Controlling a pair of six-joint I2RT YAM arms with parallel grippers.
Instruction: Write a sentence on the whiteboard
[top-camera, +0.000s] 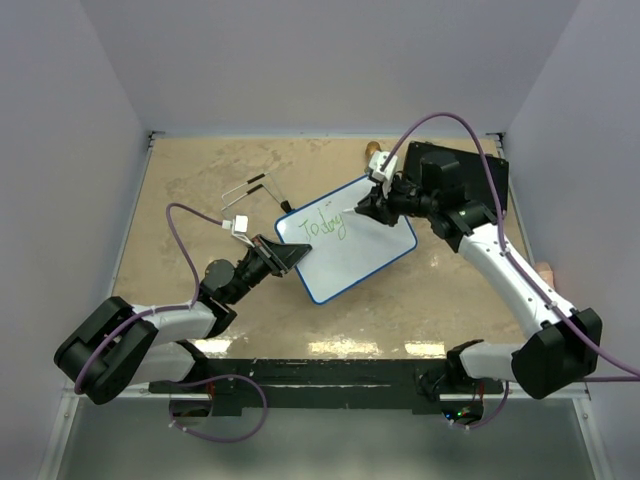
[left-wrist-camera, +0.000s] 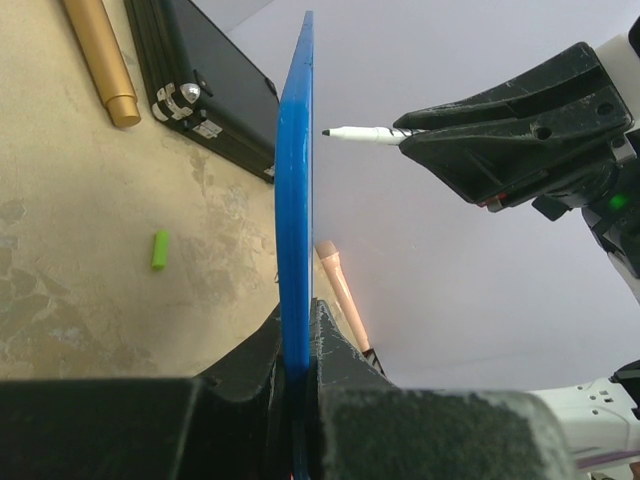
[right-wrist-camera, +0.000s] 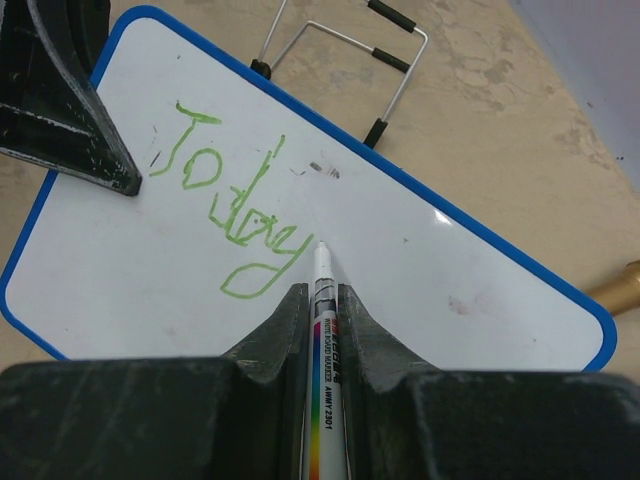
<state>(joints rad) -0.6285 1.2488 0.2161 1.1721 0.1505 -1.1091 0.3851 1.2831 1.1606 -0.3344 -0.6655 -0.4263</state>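
**One Word Down, Marker Poised Beside "Today"**

The whiteboard (top-camera: 352, 245) is found at the middle of the table (top-camera: 200, 170), turned diagonally. Its near-left edge is clamped between the fingers of the left gripper (left-wrist-camera: 298, 352), whose jaws are closed tight on the blue rim. Whether the far edge rests on the table cannot be told.

A marker (right-wrist-camera: 324, 300) is pinched in the nearly closed jaws of the right gripper (top-camera: 364, 209), with its tip pointed at the board face. One word, "Today" (right-wrist-camera: 225, 190), is written there in green. The tip is seen just to the right of the final "y". In the left wrist view, a thin gap is seen between tip and board.

The writing step is judged to be in hand, with the sentence barely begun and most of the white face unused. For the next word, the tip is to be shifted right, past a letter space, and brought down into light contact. The board must be held steady against that pressure.

A black case (top-camera: 462, 178) and a wire stand (top-camera: 252, 190) lie beyond the board.
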